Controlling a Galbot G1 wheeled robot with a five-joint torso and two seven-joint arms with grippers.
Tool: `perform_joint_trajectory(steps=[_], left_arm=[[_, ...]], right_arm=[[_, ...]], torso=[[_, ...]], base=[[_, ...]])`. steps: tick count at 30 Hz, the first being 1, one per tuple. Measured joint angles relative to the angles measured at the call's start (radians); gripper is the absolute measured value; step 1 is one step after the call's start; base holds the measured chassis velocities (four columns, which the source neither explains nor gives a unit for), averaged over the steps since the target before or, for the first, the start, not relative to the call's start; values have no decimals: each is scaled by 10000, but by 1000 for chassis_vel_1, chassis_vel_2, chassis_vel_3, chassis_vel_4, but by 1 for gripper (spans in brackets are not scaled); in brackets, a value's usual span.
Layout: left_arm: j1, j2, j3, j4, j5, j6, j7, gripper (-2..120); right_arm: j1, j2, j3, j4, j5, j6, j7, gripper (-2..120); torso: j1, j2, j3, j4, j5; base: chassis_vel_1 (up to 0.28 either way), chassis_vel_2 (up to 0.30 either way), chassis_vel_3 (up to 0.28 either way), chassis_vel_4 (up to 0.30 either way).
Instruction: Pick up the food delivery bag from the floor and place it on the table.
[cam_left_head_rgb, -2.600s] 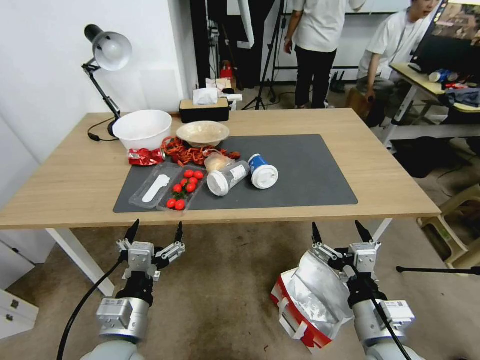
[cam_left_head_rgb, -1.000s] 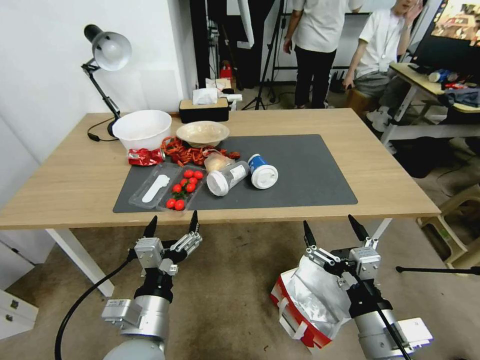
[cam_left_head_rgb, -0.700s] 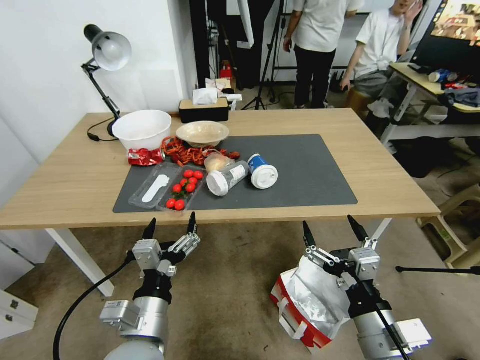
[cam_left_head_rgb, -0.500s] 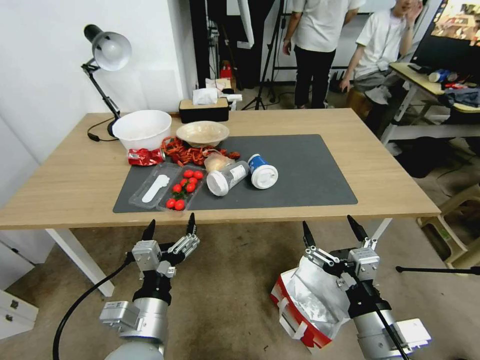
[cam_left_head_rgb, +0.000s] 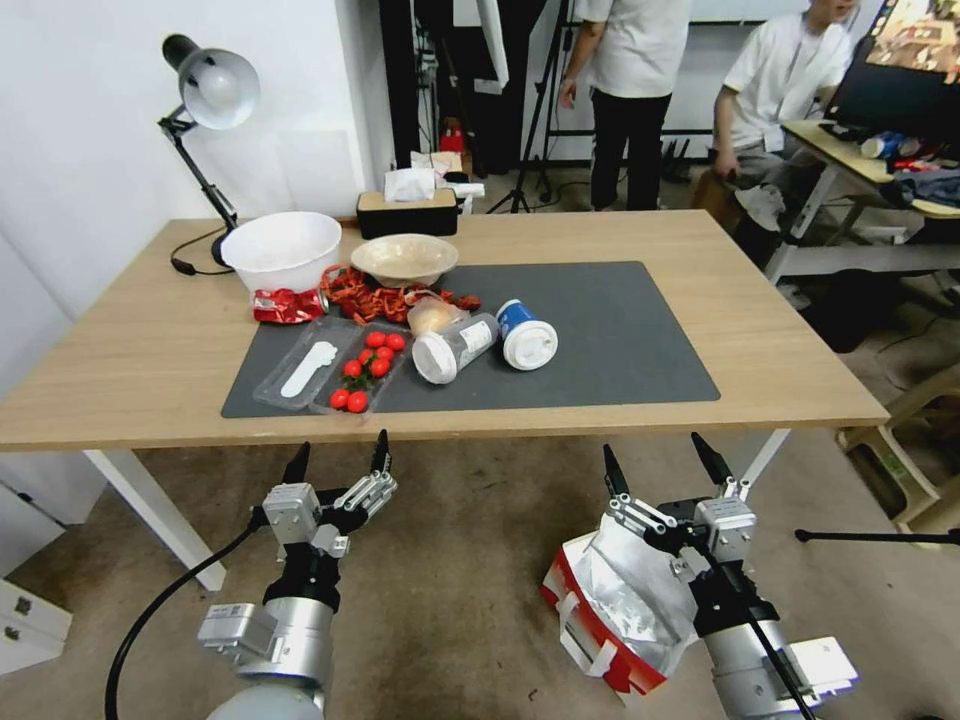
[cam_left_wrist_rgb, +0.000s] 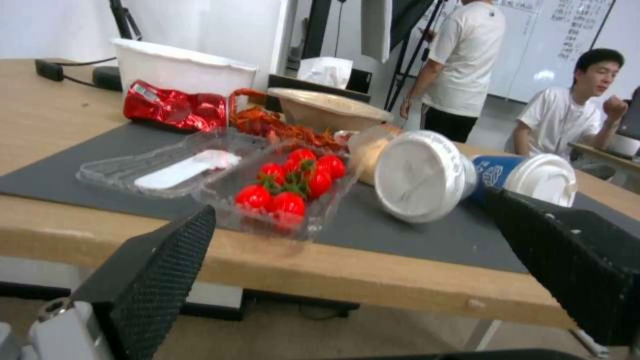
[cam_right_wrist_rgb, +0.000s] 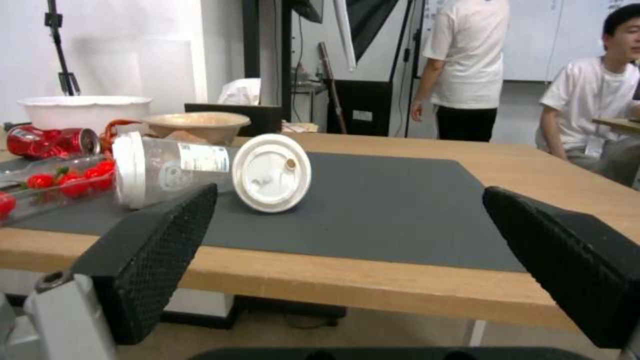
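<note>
The food delivery bag lies on the floor at the lower right, red and white with its silver foil lining gaping open and white strap handles at its side. My right gripper hovers above the bag, open, its fingers pointing at the table's front edge and holding nothing. My left gripper is also open and empty, held over bare carpet to the left of the bag, facing the table. The right end of the dark grey mat is bare.
On and around the mat's left and middle lie two tipped cups, a clear tray of cherry tomatoes, red scraps, a crushed can and two bowls. A desk lamp and tissue box stand behind. White table legs flank the carpet.
Since the oldest frame my left gripper has moved right and toward the table, and the right one has risen slightly. The whole view has shifted a little: the camera moved. The bag has not moved.
</note>
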Motion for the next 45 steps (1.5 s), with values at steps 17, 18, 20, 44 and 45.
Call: perform_joint_trajectory(steps=[17, 18, 20, 44, 45], left_arm=[[10, 148, -170, 544, 458, -498, 308, 100], [16, 159, -198, 573, 499, -510, 312, 100], [23, 160, -248, 627, 661, -569, 322, 100], [33, 141, -314, 855, 824, -727, 409, 100], [31, 143, -315, 872, 825, -737, 413, 100]], right_arm=[[27, -104, 46, -314, 467, 155, -128, 100], [23, -108, 49, -348, 476, 174, -139, 100], [14, -110, 49, -394, 476, 200, -151, 100], [49, -104, 77, -654, 441, 364, -273, 100], [49, -106, 84, -662, 441, 366, -281, 100]], torso=[[-370, -843, -478, 0, 0], [-405, -923, -525, 0, -1], [-452, -1035, -589, 0, -1], [-899, -2080, -1187, 0, -1], [-927, -2149, -1229, 0, -1]], base=[[0, 0, 0, 0], [0, 0, 0, 0], [0, 0, 0, 0], [0, 0, 0, 0], [0, 0, 0, 0]])
